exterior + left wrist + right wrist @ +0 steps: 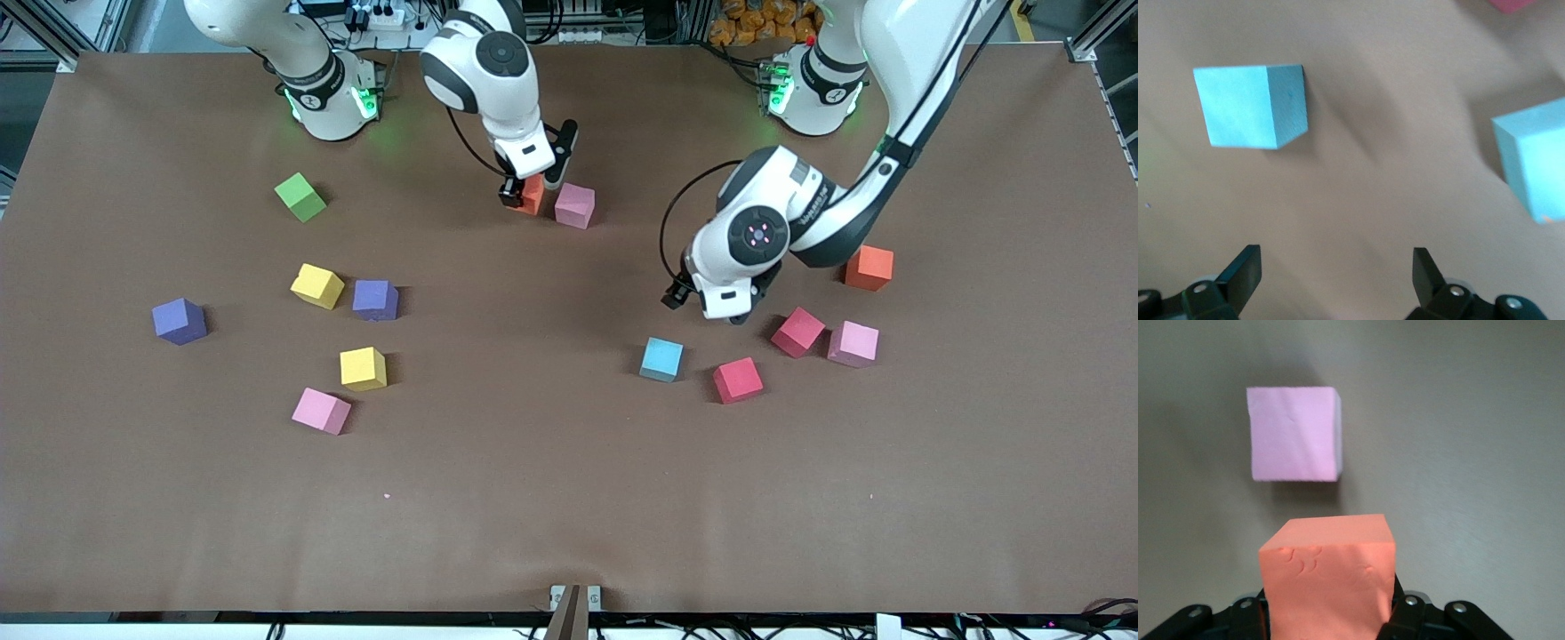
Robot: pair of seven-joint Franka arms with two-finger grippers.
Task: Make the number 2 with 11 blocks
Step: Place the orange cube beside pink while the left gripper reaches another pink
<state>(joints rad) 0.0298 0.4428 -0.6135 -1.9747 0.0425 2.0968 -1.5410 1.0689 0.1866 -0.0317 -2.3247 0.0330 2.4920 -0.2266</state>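
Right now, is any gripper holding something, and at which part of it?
The right gripper holds an orange cube by two opposite side faces, beside a pink cube. The left gripper is open and holds nothing.

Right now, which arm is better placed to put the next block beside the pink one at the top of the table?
The right arm. Its claw is shut on an orange block, right beside the pink block. The left claw is open and holds nothing, over bare table near a light blue block.
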